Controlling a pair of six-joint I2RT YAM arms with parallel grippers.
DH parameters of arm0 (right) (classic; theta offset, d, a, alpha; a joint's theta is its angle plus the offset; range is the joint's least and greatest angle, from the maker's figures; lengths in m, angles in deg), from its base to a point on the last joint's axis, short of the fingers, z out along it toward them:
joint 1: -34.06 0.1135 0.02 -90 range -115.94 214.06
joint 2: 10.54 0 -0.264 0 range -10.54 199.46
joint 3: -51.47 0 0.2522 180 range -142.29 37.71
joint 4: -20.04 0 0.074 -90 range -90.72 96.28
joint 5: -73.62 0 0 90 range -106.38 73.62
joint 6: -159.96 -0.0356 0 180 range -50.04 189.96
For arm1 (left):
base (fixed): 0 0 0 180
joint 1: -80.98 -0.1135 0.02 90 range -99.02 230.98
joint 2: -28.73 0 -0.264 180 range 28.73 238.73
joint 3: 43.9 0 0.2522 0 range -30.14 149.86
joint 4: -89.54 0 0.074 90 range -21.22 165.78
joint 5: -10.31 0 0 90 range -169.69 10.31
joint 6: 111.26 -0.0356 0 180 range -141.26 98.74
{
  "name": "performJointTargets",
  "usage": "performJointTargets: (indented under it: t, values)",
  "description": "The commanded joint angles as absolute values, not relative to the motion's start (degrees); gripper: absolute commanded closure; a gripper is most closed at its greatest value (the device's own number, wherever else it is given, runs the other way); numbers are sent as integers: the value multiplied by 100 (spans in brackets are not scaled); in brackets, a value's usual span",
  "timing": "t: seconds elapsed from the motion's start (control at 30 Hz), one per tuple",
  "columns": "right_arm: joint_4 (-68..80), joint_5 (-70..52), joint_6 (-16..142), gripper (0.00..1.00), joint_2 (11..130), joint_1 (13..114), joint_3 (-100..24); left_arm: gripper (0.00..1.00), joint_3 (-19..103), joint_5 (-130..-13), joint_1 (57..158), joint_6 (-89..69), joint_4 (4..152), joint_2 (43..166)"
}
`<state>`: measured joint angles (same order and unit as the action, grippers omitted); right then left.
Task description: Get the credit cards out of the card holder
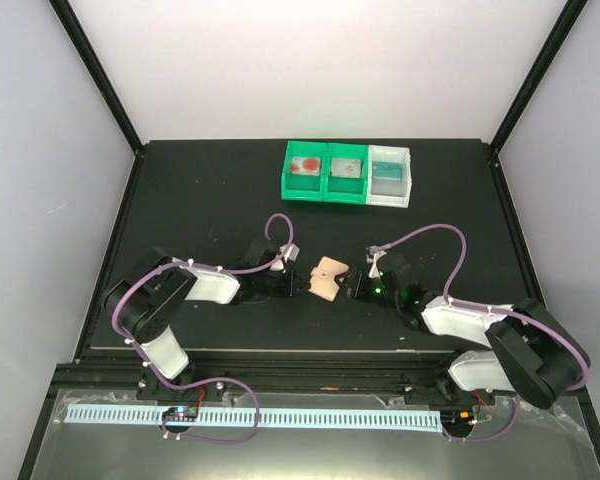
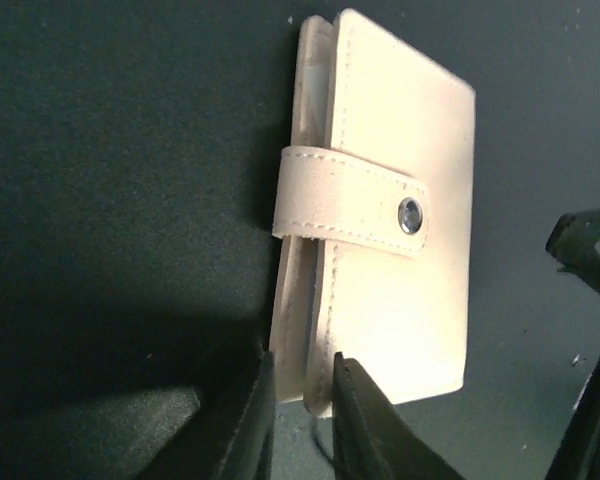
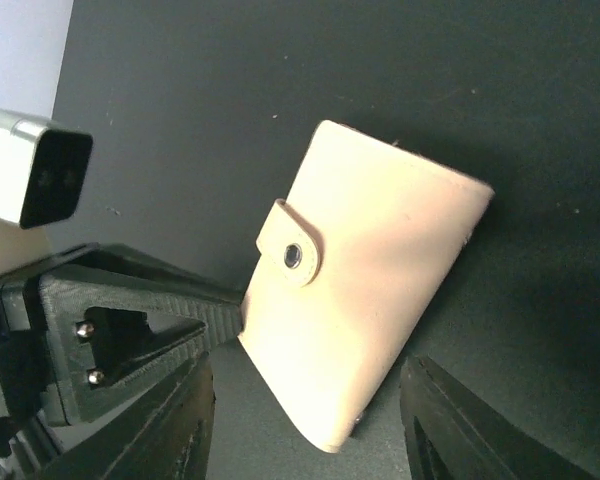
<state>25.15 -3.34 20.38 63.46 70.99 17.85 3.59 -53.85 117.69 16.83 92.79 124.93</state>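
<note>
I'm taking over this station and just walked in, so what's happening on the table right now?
Two robot arms are working on a tan card holder at mid-table between them. The left gripper is pinched on one edge of it, while the right gripper stands open with its fingers either side of a corner. The holder is closed, its strap snapped shut, and no credit card is out. The green and white bins stand side by side at the back.
</note>
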Motion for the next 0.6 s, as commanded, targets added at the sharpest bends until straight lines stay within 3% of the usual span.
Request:
performJointTargets:
  t: [0.0, 0.1, 0.47, 0.57]
  values:
    - [2869, -361, 1946, 45, 6424, 7064, 1878, 88, 294, -5558, 11887, 1871, 9026, 12654]
    - [2927, -341, 1829, 45, 6630, 7067, 1869, 98, 105, -5452, 11925, 2084, 9147, 12548]
    - [3002, -381, 2201, 45, 7163, 6872, 1710, 99, -315, -5238, 12101, 2700, 9815, 12497]
    - [3139, -307, 2170, 47, 7284, 6825, 1698, 86, -315, -5332, 12103, 2739, 9762, 12331]
